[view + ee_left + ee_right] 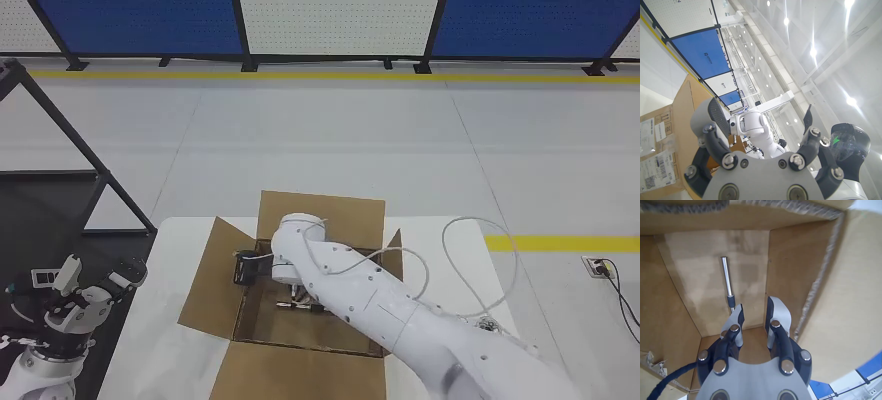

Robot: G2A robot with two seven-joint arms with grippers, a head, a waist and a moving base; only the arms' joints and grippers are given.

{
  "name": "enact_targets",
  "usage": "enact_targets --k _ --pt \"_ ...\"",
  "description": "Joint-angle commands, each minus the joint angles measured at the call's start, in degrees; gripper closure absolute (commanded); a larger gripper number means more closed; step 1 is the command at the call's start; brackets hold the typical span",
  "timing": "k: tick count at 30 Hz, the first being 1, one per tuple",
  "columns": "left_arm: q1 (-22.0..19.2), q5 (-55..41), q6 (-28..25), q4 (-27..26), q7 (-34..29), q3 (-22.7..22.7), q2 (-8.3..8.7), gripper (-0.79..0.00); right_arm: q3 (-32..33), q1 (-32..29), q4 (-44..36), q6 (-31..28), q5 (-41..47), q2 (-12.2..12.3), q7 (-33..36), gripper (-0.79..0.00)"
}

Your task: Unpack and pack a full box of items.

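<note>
Box (320,210) of brown cardboard, flaps splayed open, on the white tabletop (190,350)
Right gripper (755,306), fingers apart, inside it near a steel rod (727,275) with black collar on its floor; left gripper (762,111) spread wide

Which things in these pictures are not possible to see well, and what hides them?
- Top view: the right arm covers part of the cardboard box floor; what lies there is hidden.
- Right wrist view: the metal rod has its near end behind a finger of the right claw.
</note>
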Motion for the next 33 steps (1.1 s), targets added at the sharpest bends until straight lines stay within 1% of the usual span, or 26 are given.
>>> enact_targets --k 1,4,7,9,10,11,12,13,14,15,17,18,19,24,26,30,33 --pt "0.0 0.0 0.0 0.0 0.0 0.0 0.0 -0.785 1.57 -0.6 -6.07 2.38 -1.36 2.11 2.02 -0.283" --pt "0.0 0.0 0.0 0.0 0.0 0.0 0.0 -0.785 5.06 -3.02 -17.43 5.96 -4.45 6.21 5.32 -0.28" --pt "0.0 0.0 0.0 0.0 0.0 0.0 0.0 -0.785 10.5 -8.05 -31.36 8.81 -8.93 11.27 9.8 -0.308" --pt "0.0 0.0 0.0 0.0 0.0 0.0 0.0 -0.785 15.37 -12.96 -41.31 9.83 -12.59 14.7 12.54 -0.413" --pt "0.0 0.0 0.0 0.0 0.0 0.0 0.0 -0.785 18.04 -15.79 -46.17 10.1 -14.63 16.29 13.65 -0.434" --pt "0.0 0.0 0.0 0.0 0.0 0.0 0.0 -0.785 20.82 -18.8 -50.86 10.01 -16.28 17.74 14.14 -0.486" --pt "0.0 0.0 0.0 0.0 0.0 0.0 0.0 -0.785 23.67 -21.8 -55.19 9.63 -17.68 19.01 14.04 -0.6" --pt "0.0 0.0 0.0 0.0 0.0 0.0 0.0 -0.785 26.53 -24.71 -59.06 9.36 -19.12 20.13 13.52 -0.65" --pt "0.0 0.0 0.0 0.0 0.0 0.0 0.0 -0.785 29.17 -27.56 -62.41 9.09 -20.3 21.08 12.75 -0.662" --pt "0.0 0.0 0.0 0.0 0.0 0.0 0.0 -0.785 31.62 -30.09 -65.31 8.86 -21.73 21.87 11.83 -0.668" --pt "0.0 0.0 0.0 0.0 0.0 0.0 0.0 -0.785 35.84 -34.65 -69.8 8.49 -23.45 23.07 9.48 -0.73" --pt "0.0 0.0 0.0 0.0 0.0 0.0 0.0 -0.785 37.79 -36.56 -71.6 8.54 -24.12 23.52 8.2 -0.776" --pt "0.0 0.0 0.0 0.0 0.0 0.0 0.0 -0.785 39.5 -38.38 -72.95 8.37 -24.36 23.91 7.12 -0.785" --pt "0.0 0.0 0.0 0.0 0.0 0.0 0.0 -0.785 48.18 -46.15 -78.77 8.97 -25.13 25.45 3.08 -0.785" --pt "0.0 0.0 0.0 0.0 0.0 0.0 0.0 -0.785 52.57 -50.11 -81.22 9.55 -23.89 26.02 0.09 -0.785" --pt "0.0 0.0 0.0 0.0 0.0 0.0 0.0 -0.785 62.86 -60.35 -86.12 10.11 -20.88 27.11 -8.77 -0.785" --pt "0.0 0.0 0.0 0.0 0.0 0.0 0.0 -0.785 70.63 -68.71 -89.0 11.87 -19.51 27.68 -14.18 -0.785"
